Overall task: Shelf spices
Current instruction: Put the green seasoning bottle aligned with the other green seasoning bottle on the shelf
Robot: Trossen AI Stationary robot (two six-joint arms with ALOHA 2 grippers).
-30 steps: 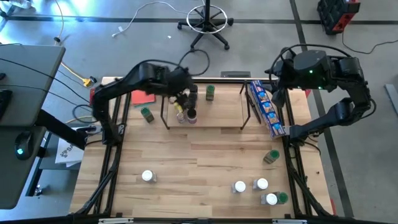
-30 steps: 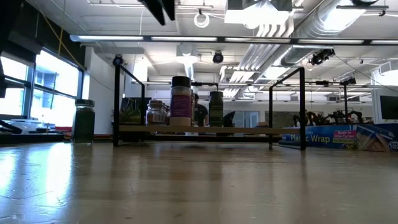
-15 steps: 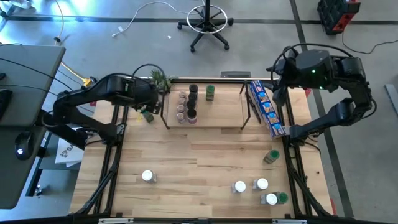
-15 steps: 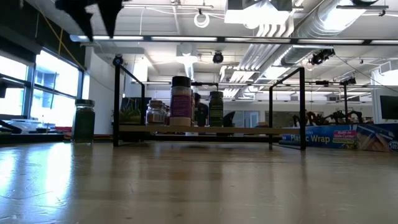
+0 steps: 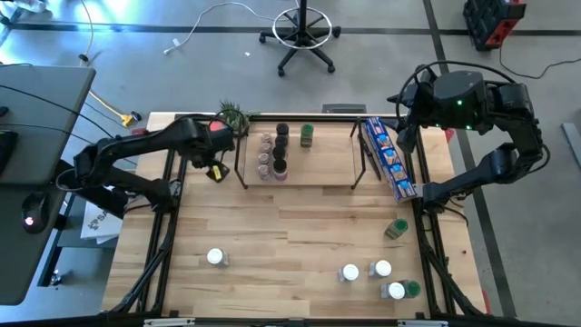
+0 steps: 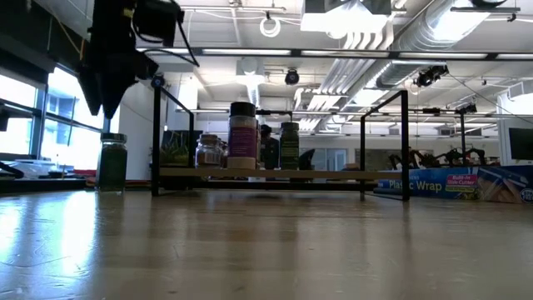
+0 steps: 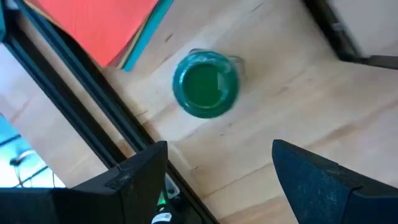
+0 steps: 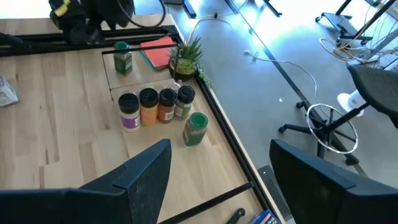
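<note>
A green-lidded spice jar (image 7: 205,84) stands upright on the table just left of the shelf (image 5: 313,173); it also shows in the low view (image 6: 112,162). My left gripper (image 7: 217,165) hangs open above it, fingers pointing down and apart from it; in the high view the gripper (image 5: 214,167) covers the jar. Several spice jars (image 5: 272,153) stand on the shelf board. More spice jars (image 5: 381,270) stand on the near part of the table. My right gripper (image 8: 217,177) waits open, raised over the far right corner.
A red flat square (image 7: 93,25) lies beside the green-lidded jar, and a small plant (image 5: 233,115) stands at the shelf's far left corner. A long blue packet (image 5: 386,159) lies right of the shelf. The shelf's black legs (image 6: 156,137) rise close to my left gripper.
My left gripper has left the jars on the shelf, gone toward the table's left edge and come down over the green-lidded jar, tipping to point more steeply down. It has stayed open. The jars have not moved.
</note>
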